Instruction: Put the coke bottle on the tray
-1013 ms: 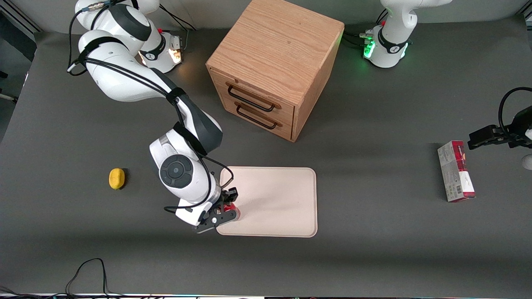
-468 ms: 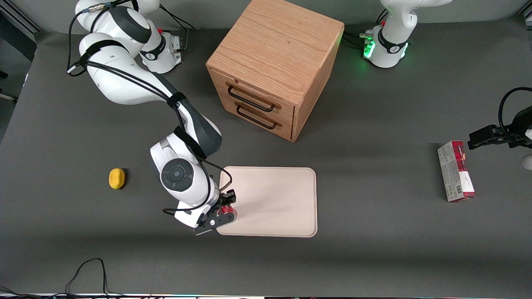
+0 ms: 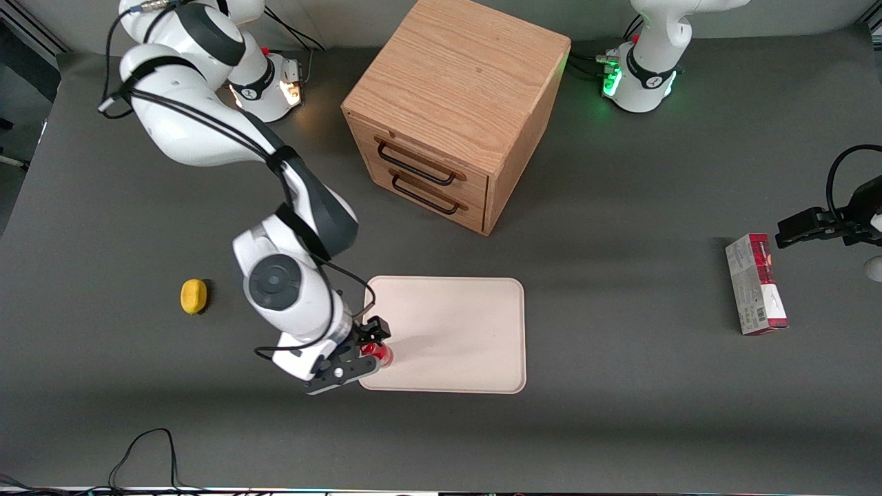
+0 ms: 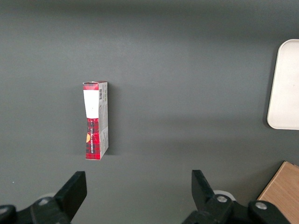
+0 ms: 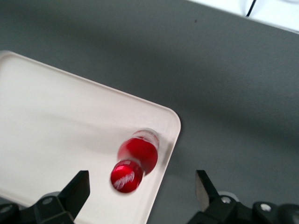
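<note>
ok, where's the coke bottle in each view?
Front view: coke bottle stands upright in the tray corner nearest the working arm, under the open hand.
Right wrist view: coke bottle seen cap-up, near the tray's rounded corner.
Left wrist view: not in it.
Shared landmark: the tray.

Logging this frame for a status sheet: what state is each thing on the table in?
Small red coke bottle: upright on the tray, near its corner, released.
Cream-white rectangular tray: flat on the table, holding only the bottle.
Right arm's claw: open, above the bottle.
Wooden two-drawer box: both drawers shut.
Red-and-grey carton: lying flat.
Yellow lemon-like object: resting on the table.
</note>
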`<state>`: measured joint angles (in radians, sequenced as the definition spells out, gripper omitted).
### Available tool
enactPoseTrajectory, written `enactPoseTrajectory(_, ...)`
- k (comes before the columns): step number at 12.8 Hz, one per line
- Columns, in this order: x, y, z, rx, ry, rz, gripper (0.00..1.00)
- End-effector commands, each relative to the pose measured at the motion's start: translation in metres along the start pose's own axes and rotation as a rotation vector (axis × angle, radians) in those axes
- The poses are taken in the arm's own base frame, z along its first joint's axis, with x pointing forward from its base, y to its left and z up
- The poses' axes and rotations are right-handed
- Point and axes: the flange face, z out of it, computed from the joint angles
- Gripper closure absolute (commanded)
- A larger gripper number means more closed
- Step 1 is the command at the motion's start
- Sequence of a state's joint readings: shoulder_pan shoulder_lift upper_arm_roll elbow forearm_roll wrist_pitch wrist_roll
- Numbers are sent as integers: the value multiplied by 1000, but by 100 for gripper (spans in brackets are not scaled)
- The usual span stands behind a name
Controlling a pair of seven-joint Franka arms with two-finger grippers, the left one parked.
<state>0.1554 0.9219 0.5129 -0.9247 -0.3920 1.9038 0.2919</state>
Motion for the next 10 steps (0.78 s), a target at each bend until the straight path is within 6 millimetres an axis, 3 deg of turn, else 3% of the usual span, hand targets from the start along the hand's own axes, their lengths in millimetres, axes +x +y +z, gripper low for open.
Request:
enactPoseTrajectory(1,-30,49,-89,21,-23,137,0)
enactPoseTrajectory(4,-93,113,-146,0,-53,209,0)
enactPoseTrajectory(6,-152,157,-180,-16,-63,293,0)
enactPoseTrajectory(8,-212,188,-209,-28,-65,319,0)
enactPoseTrajectory(10,-251,207,-236,-23,-67,323,0)
